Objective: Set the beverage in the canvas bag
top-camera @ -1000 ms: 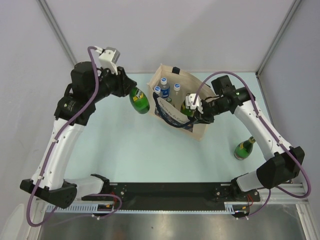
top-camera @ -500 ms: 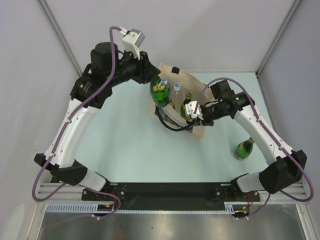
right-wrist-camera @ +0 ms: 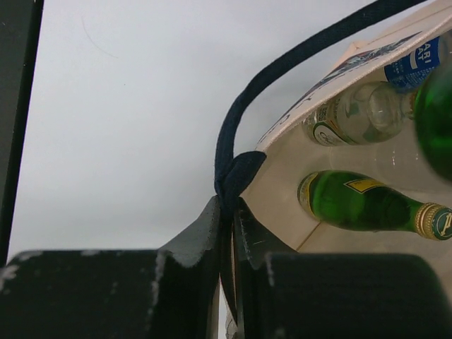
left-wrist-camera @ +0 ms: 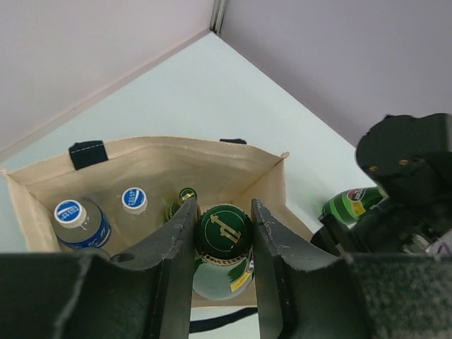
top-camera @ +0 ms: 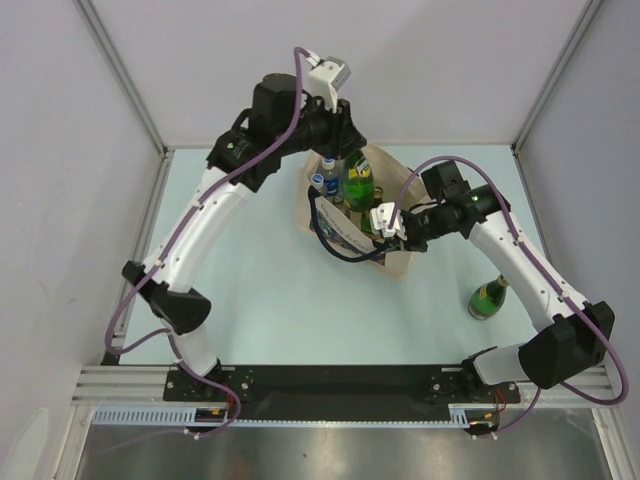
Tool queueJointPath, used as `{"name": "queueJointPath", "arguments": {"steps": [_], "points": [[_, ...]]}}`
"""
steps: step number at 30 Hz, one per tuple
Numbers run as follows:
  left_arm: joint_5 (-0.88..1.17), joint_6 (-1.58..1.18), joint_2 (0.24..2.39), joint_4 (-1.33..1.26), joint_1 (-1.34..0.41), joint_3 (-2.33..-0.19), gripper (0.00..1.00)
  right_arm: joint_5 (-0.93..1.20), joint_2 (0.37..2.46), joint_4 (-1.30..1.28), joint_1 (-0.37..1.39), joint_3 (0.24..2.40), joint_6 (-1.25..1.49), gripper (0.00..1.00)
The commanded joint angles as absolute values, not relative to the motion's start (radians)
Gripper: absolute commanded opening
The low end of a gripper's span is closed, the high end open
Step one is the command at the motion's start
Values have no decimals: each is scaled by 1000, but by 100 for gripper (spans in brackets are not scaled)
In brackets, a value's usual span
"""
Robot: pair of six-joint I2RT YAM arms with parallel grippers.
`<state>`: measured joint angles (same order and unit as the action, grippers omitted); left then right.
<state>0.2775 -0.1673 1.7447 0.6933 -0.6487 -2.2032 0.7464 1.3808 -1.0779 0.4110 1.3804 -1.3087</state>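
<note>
The green bottle hangs cap-up over the open mouth of the bag, clamped by the neck in the left gripper, one finger pressed to each side of the cap. From above, the gripper covers only its neck and most of the green glass shows over the bag's far half. I can't tell whether its base has dipped below the rim.

The bag stands open near the middle of the table. Inside are two clear bottles with blue caps against one side wall, and another green bottle whose gold cap alone shows from the left wrist. The right wrist view also catches a clear bottle with a blue label, cut off by the edge of the picture. The printed panel's lettering is too small and slanted to read.

The right gripper sits at the bag's near corner, nearly shut, pinching the navy handle, which loops up and away from it. Its fingertips are lost in the dark fold of the strap.

One more green bottle rests on the table well off to the right of the bag, beside the right arm. The left wrist view shows much of it behind that arm's black housing.
</note>
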Motion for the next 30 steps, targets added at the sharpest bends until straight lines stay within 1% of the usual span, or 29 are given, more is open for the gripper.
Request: {"name": "queueJointPath", "arguments": {"steps": [1, 12, 23, 30], "points": [[318, -176, 1766, 514, -672, -2278, 0, 798, 1341, -1129, 408, 1374, -1285, 7], [333, -106, 1858, 500, -721, -2200, 0, 804, 1333, -1129, 391, 1397, -1262, 5], [322, -20, 1850, 399, -742, -1996, 0, 839, 1339, -1152, 379, 1465, -1238, 2], [301, 43, 1842, 331, -742, -1879, 0, 909, 1359, -1152, 351, 1543, -1181, 0]]}}
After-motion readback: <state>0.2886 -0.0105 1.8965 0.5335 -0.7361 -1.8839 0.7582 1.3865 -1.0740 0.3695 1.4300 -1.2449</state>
